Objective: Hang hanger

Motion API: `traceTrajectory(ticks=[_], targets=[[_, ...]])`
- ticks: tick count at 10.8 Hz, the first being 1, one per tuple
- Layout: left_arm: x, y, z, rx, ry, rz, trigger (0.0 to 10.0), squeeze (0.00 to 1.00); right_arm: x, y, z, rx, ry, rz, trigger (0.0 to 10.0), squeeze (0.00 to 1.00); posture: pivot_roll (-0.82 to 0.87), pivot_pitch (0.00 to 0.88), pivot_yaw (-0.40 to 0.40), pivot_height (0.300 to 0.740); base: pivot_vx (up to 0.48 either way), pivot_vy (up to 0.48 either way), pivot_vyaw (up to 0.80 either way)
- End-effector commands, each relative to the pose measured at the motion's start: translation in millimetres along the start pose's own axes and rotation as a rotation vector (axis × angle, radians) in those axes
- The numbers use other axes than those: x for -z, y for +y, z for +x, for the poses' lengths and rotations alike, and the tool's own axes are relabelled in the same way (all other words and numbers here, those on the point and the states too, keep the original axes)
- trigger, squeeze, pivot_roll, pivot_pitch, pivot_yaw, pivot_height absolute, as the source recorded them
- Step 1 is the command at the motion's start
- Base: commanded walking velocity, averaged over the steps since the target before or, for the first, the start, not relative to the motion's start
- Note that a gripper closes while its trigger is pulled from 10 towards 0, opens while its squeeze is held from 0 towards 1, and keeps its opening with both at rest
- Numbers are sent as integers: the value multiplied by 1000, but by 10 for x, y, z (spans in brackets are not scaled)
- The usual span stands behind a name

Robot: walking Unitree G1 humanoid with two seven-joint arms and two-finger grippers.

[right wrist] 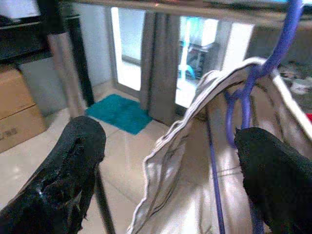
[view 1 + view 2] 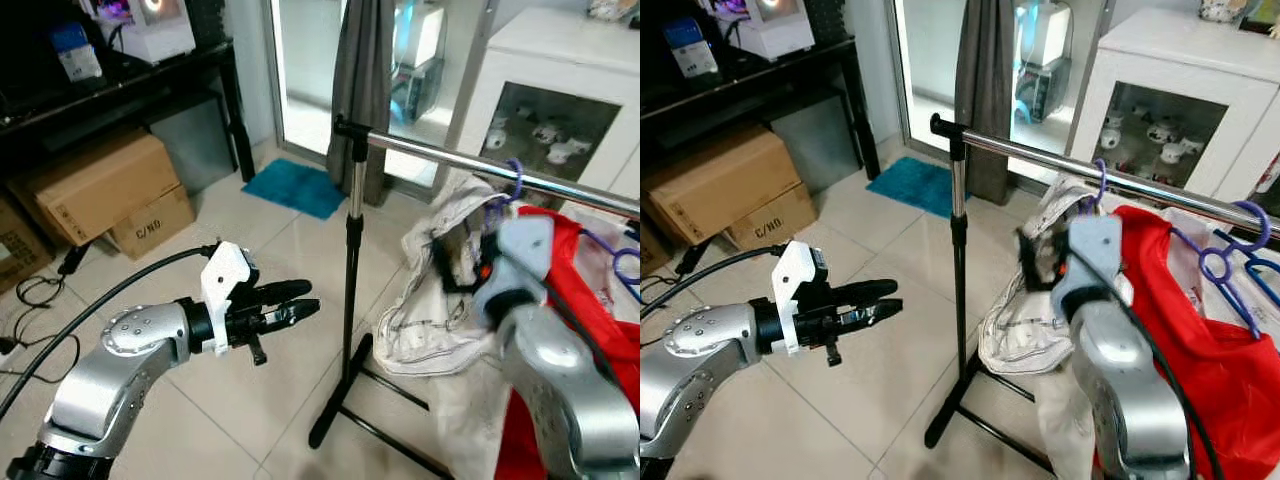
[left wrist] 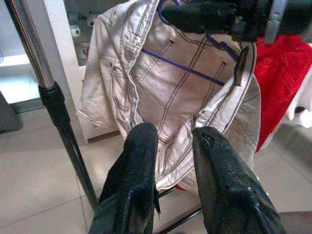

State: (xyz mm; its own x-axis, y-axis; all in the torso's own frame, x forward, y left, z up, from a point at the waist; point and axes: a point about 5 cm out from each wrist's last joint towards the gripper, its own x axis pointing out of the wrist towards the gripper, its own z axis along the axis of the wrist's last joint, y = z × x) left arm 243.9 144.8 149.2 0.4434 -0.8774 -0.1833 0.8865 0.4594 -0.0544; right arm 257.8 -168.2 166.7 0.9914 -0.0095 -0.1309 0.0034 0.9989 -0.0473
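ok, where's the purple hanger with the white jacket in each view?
Left eye: purple hanger hooked on the rail, right of centre.
Right eye: hook on the rail, right of centre.
Left wrist: across the white jacket.
Right wrist: between the fingertips.
Shared landmark: the rail's upright pole.

Black print reading roughly "C/NO" stands on the side of the smaller cardboard box (image 2: 150, 222), on the floor beyond the left pincer (image 2: 300, 300), toward its outer side. Nothing else is legible.
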Motion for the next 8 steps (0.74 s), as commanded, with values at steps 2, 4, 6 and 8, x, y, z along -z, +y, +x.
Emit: traceTrajectory(ticks=[2,4,6,8], targets=[[-87,-31,-31,29,-23,6,10000,1000,-11,-46,49,67,12,-4,10000,0,-75,0,44,740,0,0,0],[-80,-39,-42,40,-12,12,10000,1000,-4,-86,90,114,28,-4,10000,0,-74,0,43,740,0,0,0],[-82,-32,-35,44,-4,18,10000,1000,-4,-78,177,111,27,-8,10000,0,-74,0,52,740,0,0,0],[-89,-15,-29,45,6,35,10000,745,41,-13,306,19,57,-38,9176,0,-67,0,55,740,0,0,0]])
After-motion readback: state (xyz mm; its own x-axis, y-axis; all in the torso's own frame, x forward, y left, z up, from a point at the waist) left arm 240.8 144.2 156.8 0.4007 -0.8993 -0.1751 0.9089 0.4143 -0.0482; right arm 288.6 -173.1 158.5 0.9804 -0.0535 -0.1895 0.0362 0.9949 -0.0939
